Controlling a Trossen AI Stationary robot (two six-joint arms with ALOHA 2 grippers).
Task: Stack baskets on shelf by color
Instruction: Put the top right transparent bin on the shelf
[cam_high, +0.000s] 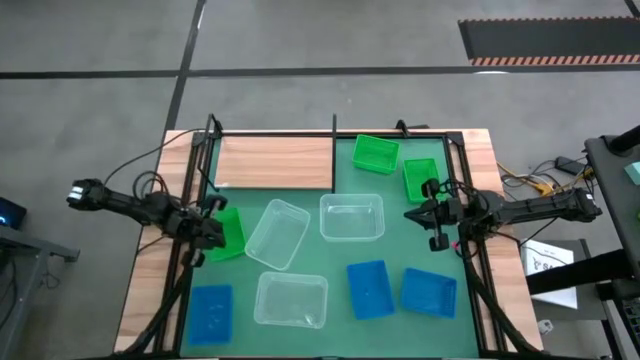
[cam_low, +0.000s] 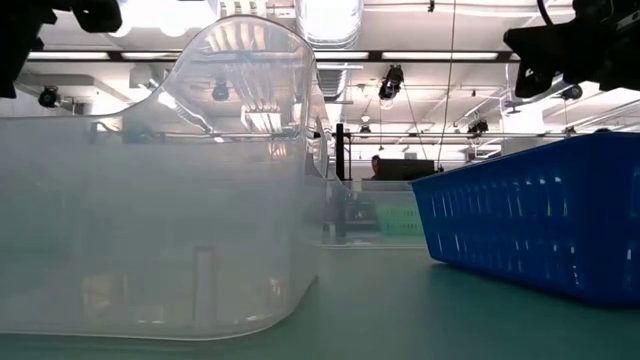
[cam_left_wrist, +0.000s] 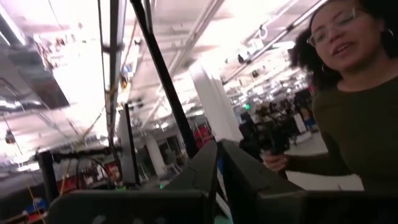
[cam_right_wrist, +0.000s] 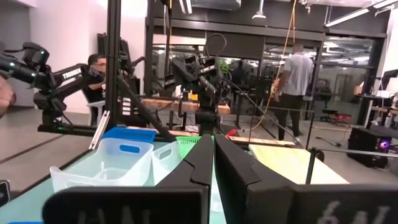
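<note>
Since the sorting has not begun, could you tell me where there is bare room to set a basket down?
The shelf board is bare, bordered by the green basket at its end. Bare mat shows only in narrow gaps among the clear baskets and the blue baskets, where it is crowded.

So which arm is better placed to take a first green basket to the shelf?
Probably the right: its shut right gripper hovers beside two green baskets, near the empty shelf. The left gripper has one.

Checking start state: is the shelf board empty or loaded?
Empty. The high view shows the shelf board bare, with every basket on the green mat beside it.
</note>
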